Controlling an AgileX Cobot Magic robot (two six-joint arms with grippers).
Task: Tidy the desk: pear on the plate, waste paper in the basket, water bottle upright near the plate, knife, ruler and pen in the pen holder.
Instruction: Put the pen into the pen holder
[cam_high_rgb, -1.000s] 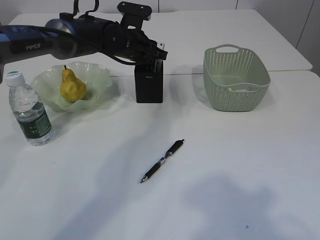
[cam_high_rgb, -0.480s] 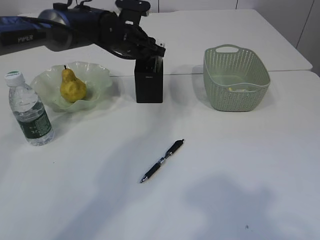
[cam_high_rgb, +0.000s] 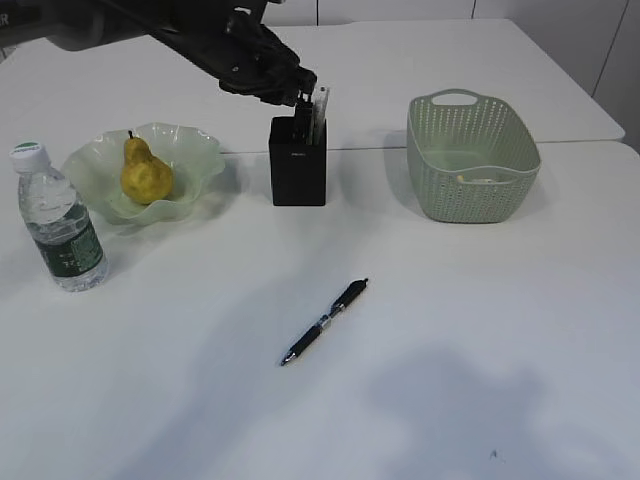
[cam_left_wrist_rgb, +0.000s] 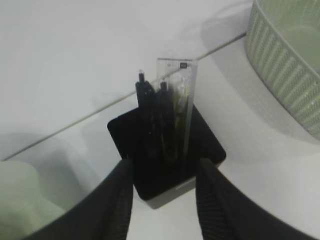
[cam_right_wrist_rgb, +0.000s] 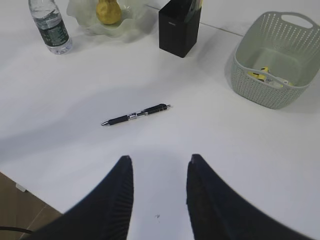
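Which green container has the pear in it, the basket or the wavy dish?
The plate, the pale wavy-rimmed dish left of the pen holder, holds the pear; the basket holds only scraps.

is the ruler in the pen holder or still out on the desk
In. The clear ruler stands upright inside the black pen holder, its top poking above the rim beside dark pens. Nothing grips it.

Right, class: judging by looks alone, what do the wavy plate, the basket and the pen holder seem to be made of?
Plate: likely glass, glossy, pale green and translucent, with a ruffled rim.
Basket: probably moulded plastic, matt sage green, with regular perforated sides and a handle cut-out.
Pen holder: matt black and opaque, perhaps plastic; the look leaves this open.
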